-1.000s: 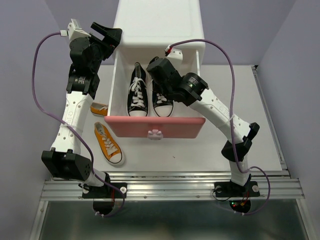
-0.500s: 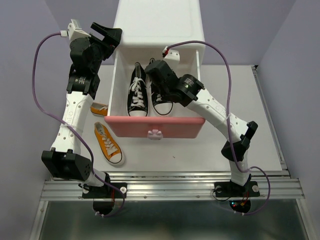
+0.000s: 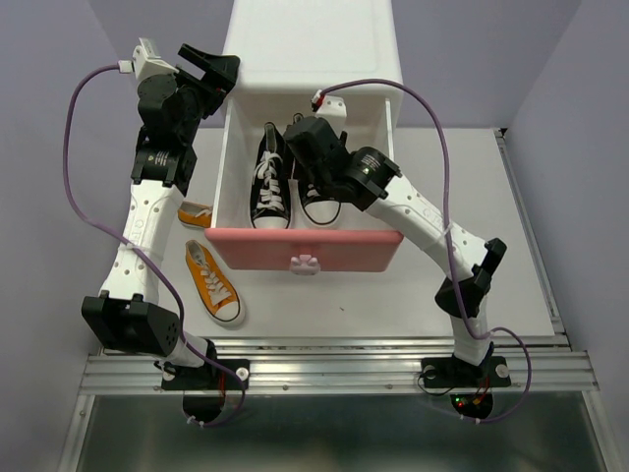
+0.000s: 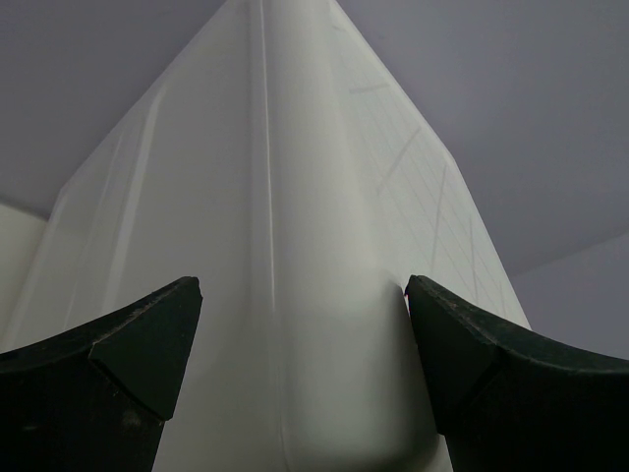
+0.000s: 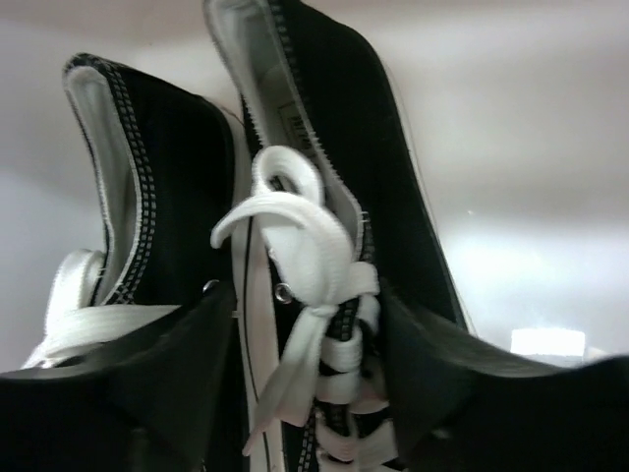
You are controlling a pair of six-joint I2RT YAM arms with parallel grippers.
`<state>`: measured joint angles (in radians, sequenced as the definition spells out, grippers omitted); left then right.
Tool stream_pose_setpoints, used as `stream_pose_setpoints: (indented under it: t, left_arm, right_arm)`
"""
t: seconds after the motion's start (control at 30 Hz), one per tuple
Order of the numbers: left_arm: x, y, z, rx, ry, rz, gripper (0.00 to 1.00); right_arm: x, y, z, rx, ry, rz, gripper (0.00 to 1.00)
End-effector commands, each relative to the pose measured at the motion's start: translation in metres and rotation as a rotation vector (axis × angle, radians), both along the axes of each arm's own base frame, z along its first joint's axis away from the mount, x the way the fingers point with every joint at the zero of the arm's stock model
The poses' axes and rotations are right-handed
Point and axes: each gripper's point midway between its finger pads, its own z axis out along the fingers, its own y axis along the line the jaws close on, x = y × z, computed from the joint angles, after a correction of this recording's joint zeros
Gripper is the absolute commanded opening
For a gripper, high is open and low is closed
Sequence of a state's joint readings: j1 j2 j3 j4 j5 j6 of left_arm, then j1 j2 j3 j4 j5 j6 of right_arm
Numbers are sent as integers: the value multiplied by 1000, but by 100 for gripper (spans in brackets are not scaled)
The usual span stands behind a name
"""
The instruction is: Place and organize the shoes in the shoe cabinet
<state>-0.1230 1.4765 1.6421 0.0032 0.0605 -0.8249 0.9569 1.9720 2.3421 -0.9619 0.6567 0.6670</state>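
**Halfway there: black pair in the drawer, orange pair waiting outside**

Top view: the shoe cabinet (image 3: 313, 44) has its upper drawer (image 3: 305, 248) pulled out, with both black shoes (image 3: 272, 182) side by side inside, toes toward the pink front. The right pincer (image 3: 307, 138) sits over the right-hand one, and the left pincer (image 3: 211, 67) is up by the cabinet's top left corner. The two orange shoes (image 3: 212, 282) lie on the worktop (image 3: 491, 246) left of the drawer, so I'd say they're what's left, plus shutting the drawer. Left wrist view: the pincer is spread wide and holds nothing, with just the cabinet's corner edge ahead. Right wrist view: the fingers (image 5: 147, 383) straddle the laced black shoe, jaws apart, but honestly I can't tell whether they're pressing it or have let go.
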Motion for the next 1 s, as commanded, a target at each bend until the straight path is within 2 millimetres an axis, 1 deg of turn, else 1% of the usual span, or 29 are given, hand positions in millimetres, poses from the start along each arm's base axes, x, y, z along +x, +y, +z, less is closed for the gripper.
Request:
stream_pose_setpoints:
  t: [0.0, 0.03, 0.07, 0.13, 0.17, 0.2, 0.3, 0.33, 0.43, 0.7, 0.73, 0.77, 0.83, 0.87, 0.9, 0.97]
  left_arm:
    - [-3, 27, -166, 199, 503, 66, 95]
    - [-3, 26, -165, 198, 501, 63, 95]
    - [-3, 26, -165, 197, 501, 60, 95]
    - [-3, 25, -164, 196, 499, 57, 95]
    - [-3, 25, -165, 197, 505, 56, 95]
    - [-2, 25, -163, 197, 501, 55, 95]
    - [-2, 25, -162, 207, 501, 53, 95]
    - [-2, 25, -161, 208, 498, 53, 95]
    - [-2, 26, -162, 215, 506, 51, 95]
    - [-4, 26, -158, 222, 510, 49, 95]
    - [-4, 26, -158, 224, 513, 49, 95]
    - [-5, 26, -158, 225, 513, 48, 95]
    - [-5, 26, -156, 226, 511, 48, 95]
    - [-6, 26, -156, 226, 511, 48, 95]
    - [-6, 26, -157, 227, 516, 48, 95]
    - [-7, 26, -158, 229, 517, 47, 95]
  right_arm:
    - [-9, -5, 45, 71, -90, 28, 74]
    - [-10, -8, 48, 74, -98, 24, 79]
    - [-12, -12, 61, 92, -127, 28, 89]
    - [-14, -15, 68, 102, -145, 34, 100]
    - [-14, -16, 66, 85, -148, 46, 100]
    - [-16, -18, 75, 105, -167, 51, 100]
    - [-19, -18, 87, 115, -200, 81, 100]
    - [-22, -21, 95, 129, -216, 89, 100]
    - [-26, -23, 109, 158, -248, 113, 100]
    - [-40, -19, 136, 233, -294, 195, 100]
    - [-42, -17, 136, 230, -296, 219, 100]
    - [-45, -18, 144, 248, -311, 229, 100]
    - [-49, -19, 152, 263, -331, 255, 100]
    - [-53, -16, 154, 256, -343, 295, 100]
    - [-57, -17, 162, 267, -362, 310, 100]
    - [-64, -18, 171, 259, -385, 354, 100]
